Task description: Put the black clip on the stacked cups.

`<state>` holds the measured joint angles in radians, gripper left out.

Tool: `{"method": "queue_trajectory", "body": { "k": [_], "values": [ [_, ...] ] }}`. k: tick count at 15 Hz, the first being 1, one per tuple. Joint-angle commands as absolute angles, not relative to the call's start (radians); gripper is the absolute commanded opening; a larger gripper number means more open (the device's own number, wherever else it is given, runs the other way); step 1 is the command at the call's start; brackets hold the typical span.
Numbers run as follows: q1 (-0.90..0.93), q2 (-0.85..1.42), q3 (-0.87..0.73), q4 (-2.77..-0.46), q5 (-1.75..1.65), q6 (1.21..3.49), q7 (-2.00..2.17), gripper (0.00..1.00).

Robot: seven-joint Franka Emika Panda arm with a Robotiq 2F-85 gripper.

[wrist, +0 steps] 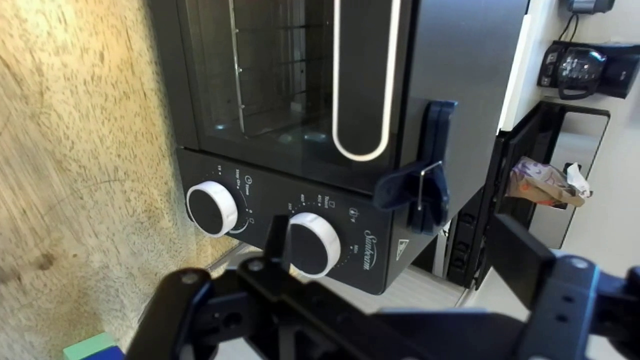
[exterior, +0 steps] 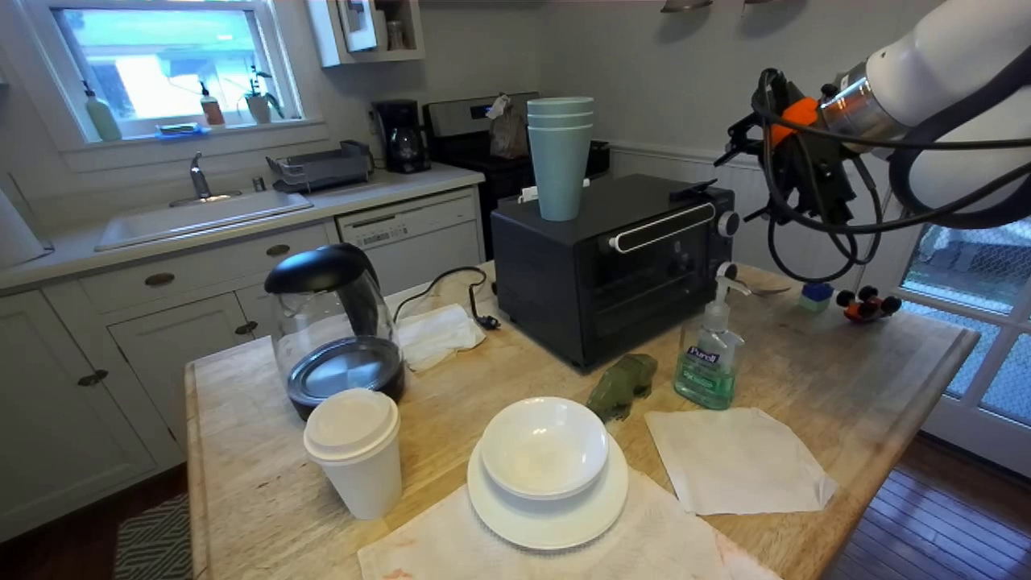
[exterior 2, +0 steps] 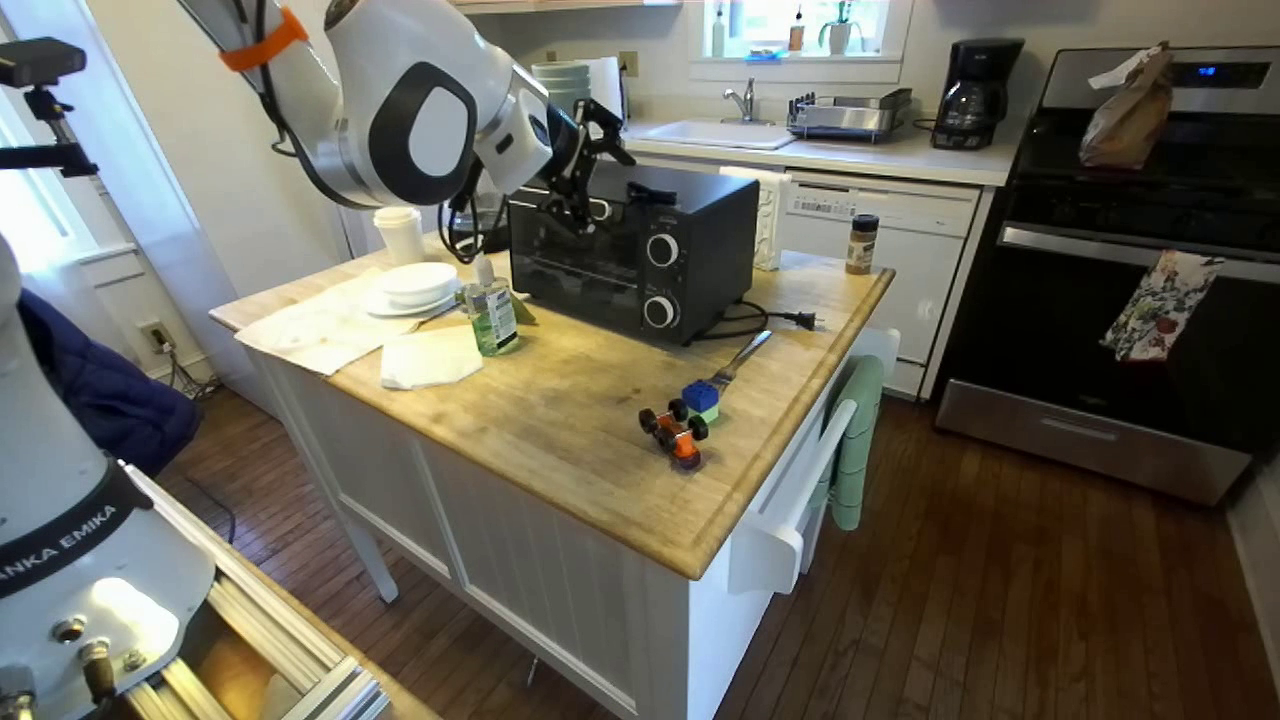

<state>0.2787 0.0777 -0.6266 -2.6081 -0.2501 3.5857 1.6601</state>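
Note:
The black clip (exterior: 693, 190) lies on top of the toaster oven at its front edge, on the knob side. It also shows in an exterior view (exterior 2: 652, 194). In the wrist view the clip (wrist: 434, 165) looks blue-black with a thin metal wire, and one part juts past the oven's front edge. The stacked cups (exterior: 561, 161), pale mint-green and nested, stand upright on the oven top at the other end. They are partly behind the arm in an exterior view (exterior 2: 562, 80). My gripper (wrist: 392, 235) is open and empty, in front of the oven's knob side.
The black toaster oven (exterior: 596, 209) stands on the wooden table (exterior 2: 560, 420). Around it are a sanitizer bottle (exterior: 709, 362), a glass kettle (exterior: 334, 322), a lidded white cup (exterior: 358, 459), a bowl (exterior: 545, 447) on a plate, a block (exterior 2: 700, 396) and a wheeled toy (exterior 2: 675, 432).

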Motion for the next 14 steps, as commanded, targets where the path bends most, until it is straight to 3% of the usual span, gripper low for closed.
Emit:
{"method": "queue_trajectory", "body": {
  "k": [1,6,8,11,12,14],
  "values": [
    [0.234,0.14,-0.605,-2.555,-0.335,3.604,1.786,1.0],
    [0.169,0.207,-0.555,-2.5,-0.414,3.63,1.91,1.0],
    [0.139,0.23,-0.534,-2.48,-0.437,3.645,1.941,0.92],
    [0.097,0.258,-0.507,-2.454,-0.463,3.662,1.969,0.94],
    [0.085,0.264,-0.499,-2.448,-0.468,3.665,1.972,0.89],
    [0.059,0.275,-0.482,-2.434,-0.481,3.674,1.987,0.7]
  ]
}}
